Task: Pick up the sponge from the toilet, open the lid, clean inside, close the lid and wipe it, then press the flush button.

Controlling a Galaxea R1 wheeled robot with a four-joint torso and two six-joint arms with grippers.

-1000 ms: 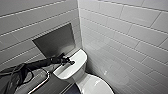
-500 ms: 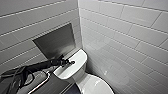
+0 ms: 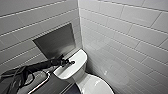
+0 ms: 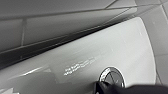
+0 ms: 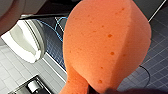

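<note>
Now your left gripper (image 3: 71, 62), spread unreadable, touches the flush button (image 4: 113, 75) atop the toilet (image 3: 75, 69), a small stiff disc to press dead centre, while your right gripper (image 5: 105, 91) pinches the soft, light sponge (image 5: 107, 42) at its waist.

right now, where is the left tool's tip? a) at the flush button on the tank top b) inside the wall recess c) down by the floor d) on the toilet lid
a: the left tool is at the round flush button on the white tank top.
</note>
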